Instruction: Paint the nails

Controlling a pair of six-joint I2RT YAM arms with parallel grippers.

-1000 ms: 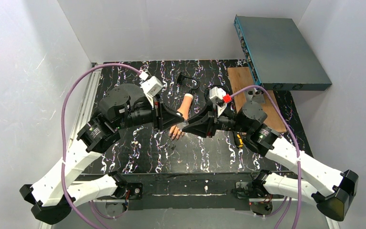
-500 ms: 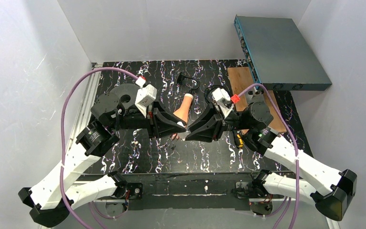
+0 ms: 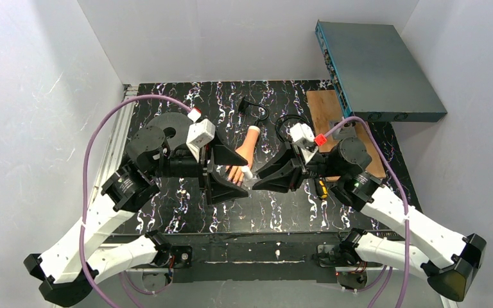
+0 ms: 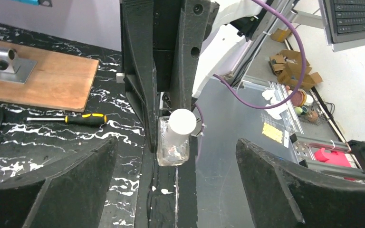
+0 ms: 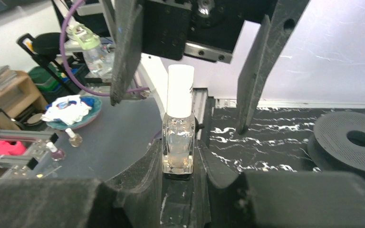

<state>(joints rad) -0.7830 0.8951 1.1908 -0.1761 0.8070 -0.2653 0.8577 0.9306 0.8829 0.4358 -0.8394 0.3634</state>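
We locate the mannequin hand (image 3: 246, 146) at the centre of the desk (image 3: 263, 215), between the two arms. Its long axis runs from the wrist at the far end to the finger ends at the near end, angled slightly toward the left arm. The nails are at that near end, and in the overhead view we cannot resolve them. The right gripper (image 3: 255, 181) has its fingers clenched on a clear polish bottle (image 5: 178, 142), which stands upright in the right wrist view with its white cap (image 5: 180, 90) pointing at the left arm. The left gripper (image 3: 242, 173) has its fingers released and spread wide, one on each side of the cap and touching neither it nor the glass. On the right we note a screwdriver (image 4: 66, 118) just beside the right arm, then a wooden board (image 3: 324, 106) and a grey-blue box (image 3: 379, 70) toward the far right corner. A black disc (image 3: 170, 125) lies on the left. Marbled desk surface shows between the grippers and the near edge.
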